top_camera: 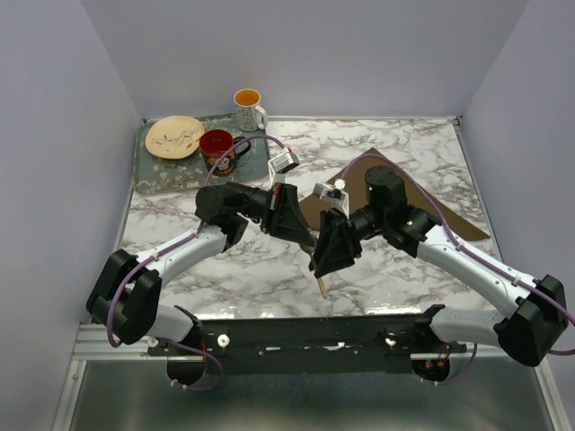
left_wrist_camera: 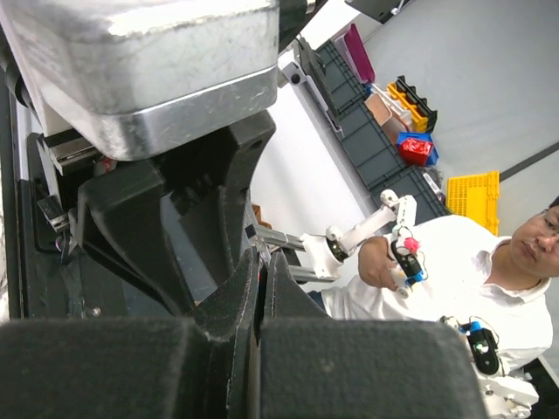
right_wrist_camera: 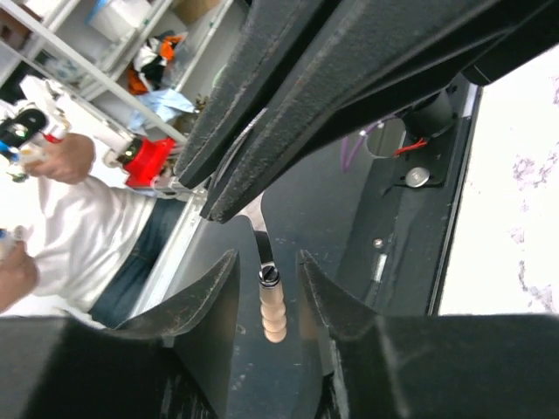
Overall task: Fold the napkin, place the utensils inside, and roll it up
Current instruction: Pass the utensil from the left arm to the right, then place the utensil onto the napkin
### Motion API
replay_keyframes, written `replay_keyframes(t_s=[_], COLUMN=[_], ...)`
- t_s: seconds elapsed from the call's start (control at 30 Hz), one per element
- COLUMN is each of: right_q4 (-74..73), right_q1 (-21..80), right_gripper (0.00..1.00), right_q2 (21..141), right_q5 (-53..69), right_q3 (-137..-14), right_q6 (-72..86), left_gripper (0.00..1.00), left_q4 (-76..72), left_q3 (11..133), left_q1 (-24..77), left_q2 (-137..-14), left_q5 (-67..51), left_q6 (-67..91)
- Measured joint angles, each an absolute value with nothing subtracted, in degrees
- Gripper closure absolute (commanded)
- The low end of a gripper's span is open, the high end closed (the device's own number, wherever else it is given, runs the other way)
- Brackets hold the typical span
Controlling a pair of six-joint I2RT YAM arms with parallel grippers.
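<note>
The dark brown napkin [top_camera: 422, 199] lies flat on the marble table, right of centre, partly hidden by my right arm. Both grippers meet above the table's middle, only the left one holding the spoon in the air. My left gripper [top_camera: 308, 239] [left_wrist_camera: 260, 253] is shut on the spoon's metal end, of which a thin silver sliver [left_wrist_camera: 258, 237] shows between the jaws. The spoon's pale handle [right_wrist_camera: 272, 310] [top_camera: 322, 285] points toward the near edge. My right gripper [right_wrist_camera: 266, 260] [top_camera: 320, 266] is open, its fingers on either side of the handle with a gap on both sides.
A grey tray [top_camera: 162, 176] at the back left carries a cream plate [top_camera: 175, 136] and a red mug [top_camera: 217, 148]. A white mug with an orange inside [top_camera: 248, 108] stands at the tray's far right corner. Grey walls close in the table.
</note>
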State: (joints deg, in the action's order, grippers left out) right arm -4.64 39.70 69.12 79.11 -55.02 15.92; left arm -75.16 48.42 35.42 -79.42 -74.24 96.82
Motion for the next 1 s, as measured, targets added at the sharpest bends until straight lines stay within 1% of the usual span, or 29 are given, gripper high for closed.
replay_keyframes(t_s=[0.03, 0.07, 0.13, 0.17, 0.2, 0.27, 0.3, 0.33, 0.37, 0.43, 0.47, 0.5, 0.53, 0.57, 0.6, 0.63, 0.67, 0.7, 0.77, 0.8, 0.83, 0.87, 0.97, 1.0], right_q4=[-3.44, -2.37, -0.84, -0.32, 0.38, 1.28, 1.72, 2.0, 2.11, 0.23, -2.0, -4.27, -6.72, -9.13, -12.67, -14.76, -17.34, -19.86, -23.64, -25.08, -26.63, -28.03, -30.22, -30.09], right_q1=[39.7, 39.75, 39.81, 39.81, 39.81, 39.81, 39.81, 39.81, 39.81, 39.86, 39.99, 40.07, 40.1, 40.18, 40.32, 40.34, 40.51, 40.47, 40.45, 40.45, 40.42, 40.42, 40.42, 40.4], right_gripper=[0.7, 0.79, 0.9, 0.99, 0.99, 0.99, 0.99, 0.99, 0.99, 0.99, 0.99, 0.99, 0.99, 0.99, 0.99, 0.99, 0.99, 0.99, 0.99, 0.99, 0.99, 0.99, 0.99, 0.99], right_q2=[69.12, 69.12, 69.12, 69.12, 69.12, 69.12, 69.12, 69.06, 68.97, 68.47, 68.18, 68.01, 67.9, 67.9, 67.9, 67.9, 67.9, 67.9, 67.96, 68.14, 68.45, 69.04, 70.65, 71.24], right_q5=[79.31, 79.48, 79.92, 80.05, 80.23, 80.34, 80.34, 80.18, 79.83, 76.64, 73.73, 71.02, 67.59, 64.42, 57.63, 53.45, 47.88, 40.38, 29.56, 25.02, 19.27, 12.34, -4.45, -10.22], right_q3=[-54.57, -54.24, -54.0, -53.93, -53.91, -53.89, -53.82, -53.76, -53.65, -53.63, -53.67, -53.82, -54.15, -54.61, -55.61, -56.21, -57.08, -57.84, -58.85, -59.35, -60.1, -60.82, -61.19, -60.73], right_q6=[16.93, 17.56, 18.74, 19.31, 19.55, 19.97, 19.99, 19.99, 20.01, 18.17, 16.23, 14.66, 12.6, 10.9, 8.62, 7.18, 5.56, 3.55, 0.67, -0.38, -2.13, -4.08, -10.61, -13.15], left_gripper=[1.0, 1.0, 1.0, 1.0, 1.0, 0.88, 0.81, 0.67, 0.61, 0.54, 0.48, 0.44, 0.32, 0.29, 0.28, 0.28, 0.24, 0.24, 0.17, 0.17, 0.2, 0.21, 0.21, 0.21], left_q4=[-75.16, -75.13, -75.13, -75.13, -75.16, -75.16, -75.16, -75.18, -75.24, -75.16, -75.18, -75.13, -75.13, -75.09, -75.07, -75.13, -75.07, -74.74, -70.37, -63.37, -50.89, -39.13, -14.39, -8.19], left_q3=[48.42, 48.42, 48.56, 48.86, 49.21, 49.8, 50.06, 50.24, 50.26, 50.24, 50.22, 50.13, 49.93, 49.58, 48.84, 48.38, 47.64, 46.85, 45.12, 44.71, 45.28, 46.57, 52.51, 54.37], left_q1=[35.48, 35.55, 35.66, 35.66, 35.68, 35.7, 35.7, 35.59, 35.35, 34.39, 33.15, 32.01, 30.24, 28.77, 25.8, 24.49, 22.04, 19.9, 16.14, 14.48, 13.28, 13.06, 13.91, 13.98], left_q2=[-79.42, -79.42, -79.42, -79.42, -79.42, -79.42, -79.42, -79.42, -79.42, -79.42, -79.22, -78.91, -78.5, -78.02, -77.1, -76.69, -75.64, -74.59, -71.61, -69.6, -66.54, -64.42, -61.8, -61.49], left_q5=[-74.24, -74.24, -74.26, -74.35, -74.43, -74.87, -75.07, -75.35, -75.53, -75.61, -75.61, -75.61, -75.55, -75.55, -75.53, -75.24, -75.13, -74.87, -74.02, -72.95, -70.65, -67.22, -56.6, -53.06], left_q6=[96.84, 96.88, 96.9, 96.95, 96.97, 96.99, 96.99, 96.51, 96.31, 95.96, 95.72, 95.66, 95.42, 95.33, 94.94, 94.37, 93.82, 91.96, 87.83, 80.66, 72.03, 64.23, 46.52, 41.87])
